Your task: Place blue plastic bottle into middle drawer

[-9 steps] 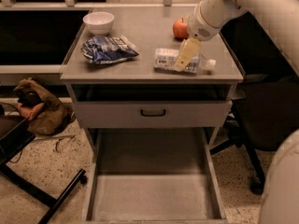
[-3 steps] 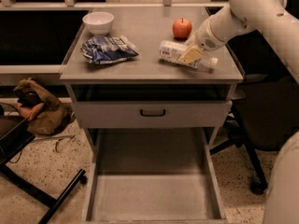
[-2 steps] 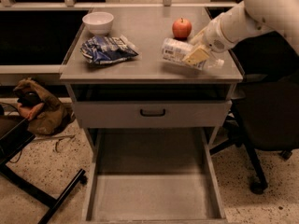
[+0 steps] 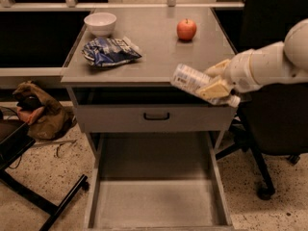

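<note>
My gripper [image 4: 215,83] is shut on the blue plastic bottle [image 4: 188,79], a clear bottle with a pale label and a white cap at its right end. I hold it lying sideways in the air, just past the front right edge of the cabinet top [image 4: 154,57]. The arm reaches in from the right. Below, the middle drawer [image 4: 156,203] is pulled wide open, with a plain grey floor and nothing on it. The bottle hangs above and to the right of the drawer's back part.
On the cabinet top lie a blue-and-white snack bag [image 4: 109,51], a white bowl [image 4: 100,23] and a red apple [image 4: 186,29]. A closed drawer front with a black handle [image 4: 156,115] sits above the open drawer. A dark chair [image 4: 269,129] stands right; a brown bag [image 4: 36,112] lies left.
The bottle was lifted off the cabinet top and carried forward and down past its front edge, still in my gripper. The arm drew back toward the right.
</note>
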You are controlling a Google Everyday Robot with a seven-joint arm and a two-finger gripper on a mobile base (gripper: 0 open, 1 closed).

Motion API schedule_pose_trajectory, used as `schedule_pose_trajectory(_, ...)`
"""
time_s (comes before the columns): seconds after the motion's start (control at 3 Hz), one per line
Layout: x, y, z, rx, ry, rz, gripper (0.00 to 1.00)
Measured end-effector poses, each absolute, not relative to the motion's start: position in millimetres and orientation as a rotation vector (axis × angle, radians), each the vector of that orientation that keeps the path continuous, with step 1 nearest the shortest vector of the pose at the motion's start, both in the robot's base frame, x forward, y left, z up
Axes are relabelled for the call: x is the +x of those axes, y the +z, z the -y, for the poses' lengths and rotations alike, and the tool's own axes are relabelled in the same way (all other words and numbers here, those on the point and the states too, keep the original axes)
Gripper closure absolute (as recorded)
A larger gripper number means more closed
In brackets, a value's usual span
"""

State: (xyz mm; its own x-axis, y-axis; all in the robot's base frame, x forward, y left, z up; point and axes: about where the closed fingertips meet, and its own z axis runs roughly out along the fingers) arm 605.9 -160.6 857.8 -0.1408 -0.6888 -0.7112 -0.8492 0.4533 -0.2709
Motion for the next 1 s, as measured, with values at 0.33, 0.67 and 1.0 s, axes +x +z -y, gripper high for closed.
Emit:
schedule_pose_trajectory(0.33, 563.5, 823.9, 178.0, -1.238, 0.292, -1.938, 1.0)
schedule_pose_trajectory(0.67, 563.5, 823.9, 177.9, -1.238, 0.292, -1.938, 1.0)
schedule_pose_trajectory(1.0, 547.7, 802.8, 183.5, -1.214, 0.329, -1.976, 1.0)
